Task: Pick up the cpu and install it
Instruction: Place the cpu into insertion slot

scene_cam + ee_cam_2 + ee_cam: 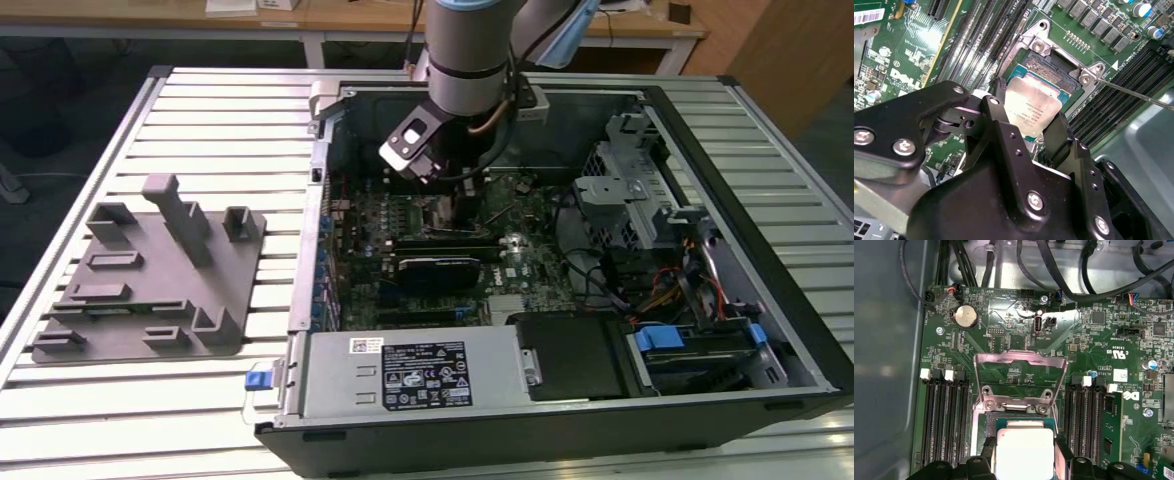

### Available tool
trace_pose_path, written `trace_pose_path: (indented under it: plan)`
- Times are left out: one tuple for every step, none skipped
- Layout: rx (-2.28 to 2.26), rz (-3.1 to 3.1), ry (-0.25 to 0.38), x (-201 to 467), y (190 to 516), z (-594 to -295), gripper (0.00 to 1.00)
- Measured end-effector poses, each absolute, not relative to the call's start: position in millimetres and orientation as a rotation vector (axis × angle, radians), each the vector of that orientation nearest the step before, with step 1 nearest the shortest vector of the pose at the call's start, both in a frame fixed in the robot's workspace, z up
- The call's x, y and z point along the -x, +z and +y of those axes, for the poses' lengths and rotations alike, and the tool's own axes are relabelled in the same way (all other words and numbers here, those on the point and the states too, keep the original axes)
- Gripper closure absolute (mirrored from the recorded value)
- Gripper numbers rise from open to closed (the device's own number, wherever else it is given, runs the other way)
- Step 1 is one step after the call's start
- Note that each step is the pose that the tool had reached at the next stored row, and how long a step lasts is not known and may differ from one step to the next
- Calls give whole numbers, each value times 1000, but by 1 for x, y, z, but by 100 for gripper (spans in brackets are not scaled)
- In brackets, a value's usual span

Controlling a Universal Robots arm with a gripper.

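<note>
Jaws are closed on the cpu (1035,106), one on each of two opposite edges, so the gripper (1025,460) carries it right over the socket (1054,67). From here I can't tell whether the chip already touches the socket or sits just above it. The black fingers (1059,132) hold only its rim.

To do this well, I'd say the chip should stay level and go straight down onto the socket. It shouldn't slide sideways across the contacts or be pressed in. It also needs to stay clear of the load plate (1019,371), which stands open on the socket's far side, with memory slots (944,420) flanking the socket.

The chip lies flat with its shiny metal top facing up, away from the socket. Being square, it has no real long axis, and its edges look roughly parallel to the socket's frame.
</note>
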State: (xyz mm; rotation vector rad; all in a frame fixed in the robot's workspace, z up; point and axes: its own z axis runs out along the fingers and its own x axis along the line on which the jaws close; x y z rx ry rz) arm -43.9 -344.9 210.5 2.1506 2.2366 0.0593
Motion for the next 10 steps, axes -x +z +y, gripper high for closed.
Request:
trace_pose_path:
  plan:
    - [-2154,2233,59,44,210,-345,46]
    - [-2158,2229,59,44,210,-345,46]
    - [-2163,2225,59,44,209,-345,46]
    - [-2166,2221,59,45,209,-345,46]
    - [-2168,2219,59,45,208,-344,46]
    - [-2169,2219,59,45,208,-344,46]
    - [-2169,2218,59,45,207,-344,46]
    - [-2169,2218,59,45,207,-344,46]
    - [-2169,2218,59,45,206,-344,46]
    - [-2169,2218,59,45,206,-344,46]
